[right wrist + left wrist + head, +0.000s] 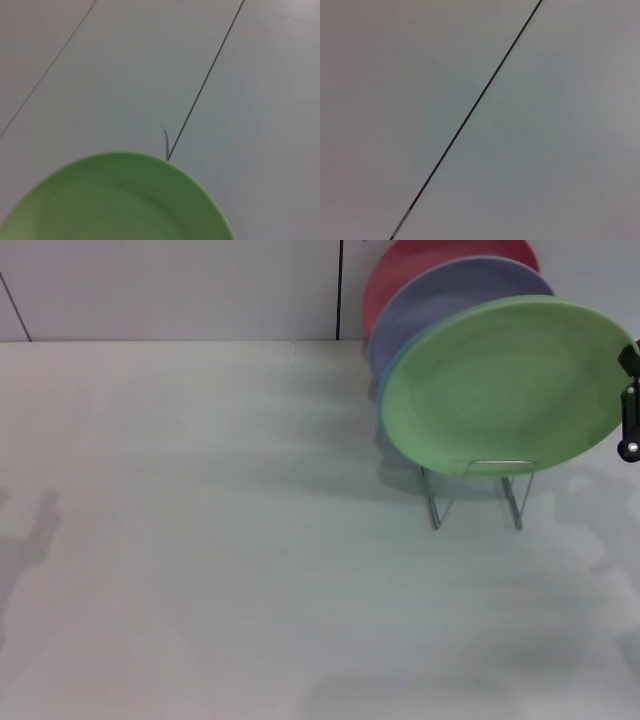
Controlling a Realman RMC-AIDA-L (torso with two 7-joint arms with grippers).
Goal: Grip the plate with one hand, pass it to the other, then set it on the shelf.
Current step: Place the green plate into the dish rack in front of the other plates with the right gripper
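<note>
The light green plate is on edge in the wire shelf, tilted back, as the frontmost of four plates; its lower rim sits between the upright loops of the rack. Directly behind it is a teal plate, mostly hidden; next, toward 11 o'clock, a lavender plate leans in the same attitude, and behind that a red plate shows only its upper arc. The shelf rests on a white table, at about 2 o'clock from the centre of the head view. The right gripper appears as a black part at the 3 o'clock edge of the head view, at the green plate's rim. Whether it touches the rim cannot be determined, and whether its claw is released or clenched cannot be determined, since only a small portion is in frame. The right wrist view shows the upper arc of the green plate close to the camera, with a pale panelled wall beyond it. The left gripper is outside all views; the left wrist view shows only a pale surface crossed by one dark seam line.
</note>
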